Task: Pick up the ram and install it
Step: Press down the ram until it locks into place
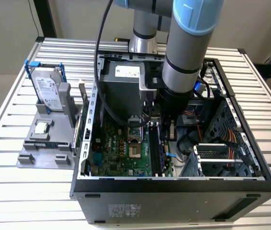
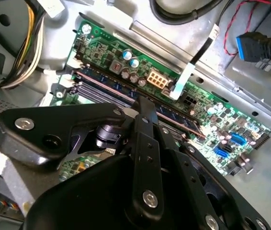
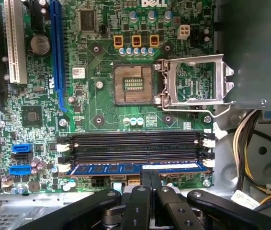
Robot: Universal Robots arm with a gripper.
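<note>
Gripper [image 3: 151, 182] fingers are pressed together on the top edge of the ram [image 3: 135, 168], deep inside the open computer case [image 1: 250, 184]. In the first wrist view the blue stick lies along the memory slot closest to the board's edge, and its two ends reach the white clips at each side. The three black slots [image 3: 134, 146] beside it are empty. In the second wrist view the fingertips meet right at the stick's edge.

My judgement: picking up is done, and the ram is already in its slot — whether it is pushed fully down and the clips are locked, I cannot tell. The letting go is done; any pressing down still needed is left.

The case holds the green motherboard [image 1: 121, 153] with an open processor socket [image 3: 134, 84], a grey metal box [image 1: 121, 81] at the back, and bundles of cables [image 1: 224, 143] on the exterior view's right. Outside the case, on the table [image 1: 20, 191], a grey holder [image 1: 47, 143] carries a hard drive [image 1: 48, 91] standing upright in a blue bracket — and a small square chip [image 1: 40, 127].
</note>
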